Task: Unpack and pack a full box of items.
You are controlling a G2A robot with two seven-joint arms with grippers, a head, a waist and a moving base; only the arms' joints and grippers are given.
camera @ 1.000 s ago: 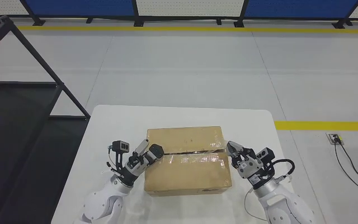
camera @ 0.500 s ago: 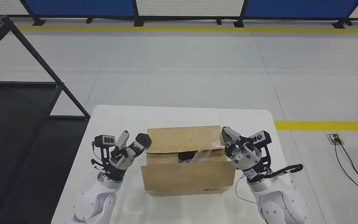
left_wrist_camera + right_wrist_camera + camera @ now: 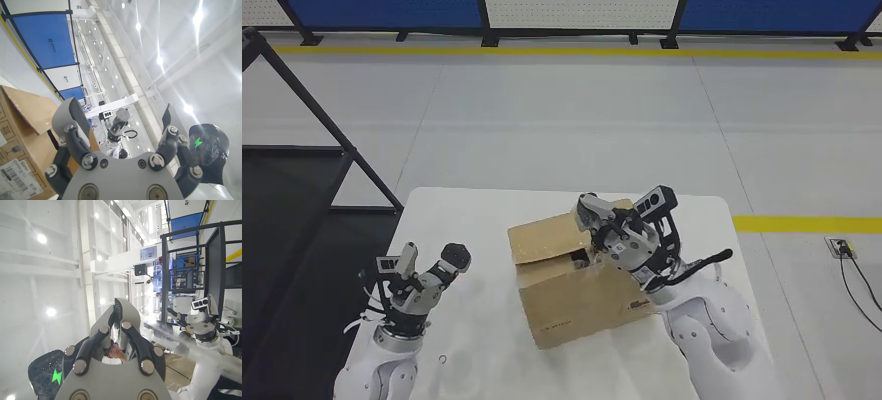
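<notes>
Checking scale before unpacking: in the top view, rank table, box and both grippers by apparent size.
1. Table
2. Box
3. Right gripper, then left gripper. The right is up at the box top, nearer the camera, so it looks larger.

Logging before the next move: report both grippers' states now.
Left gripper: open, empty.
Right gripper: shut; whether it pinches anything cannot be told.
</notes>
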